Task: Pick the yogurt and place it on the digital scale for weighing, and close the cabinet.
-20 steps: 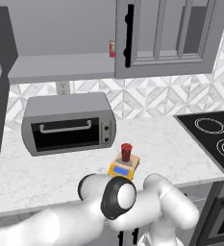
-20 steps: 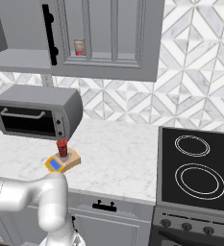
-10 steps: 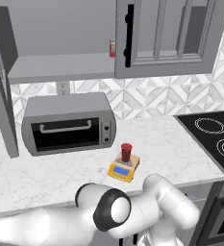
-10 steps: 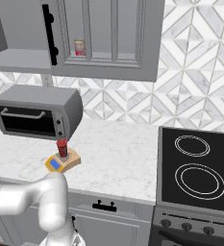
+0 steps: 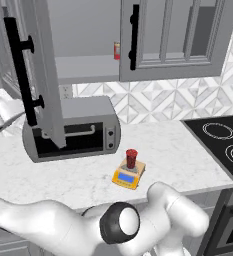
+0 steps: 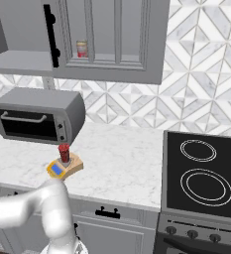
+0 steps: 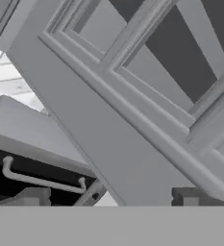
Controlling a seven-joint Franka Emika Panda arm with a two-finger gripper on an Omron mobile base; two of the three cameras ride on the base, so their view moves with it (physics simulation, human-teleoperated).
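The dark red yogurt (image 5: 131,158) (image 6: 64,152) stands upright on the orange-yellow digital scale (image 5: 126,177) (image 6: 57,169), which sits on the counter in front of the toaster oven. The cabinet's left door (image 5: 40,75), with its long black handle (image 5: 21,70), hangs partly open out over the toaster oven. Its right door (image 5: 178,40) is shut. In the hand view my gripper (image 7: 111,198) is open, its fingertips (image 7: 34,196) wide apart, close against the panelled face of the cabinet door (image 7: 113,139). Nothing is held.
A grey toaster oven (image 5: 88,131) (image 6: 37,115) stands on the marble counter (image 5: 178,155) at the back left. A red can (image 5: 116,50) (image 6: 81,48) sits on the open cabinet shelf. A black stove top (image 5: 223,145) (image 6: 206,171) lies to the right.
The cabinet's left door has swung in from the far left edge of the left base view and now hangs over the toaster oven. My arm has shifted lower and left. Yogurt and scale are unmoved.
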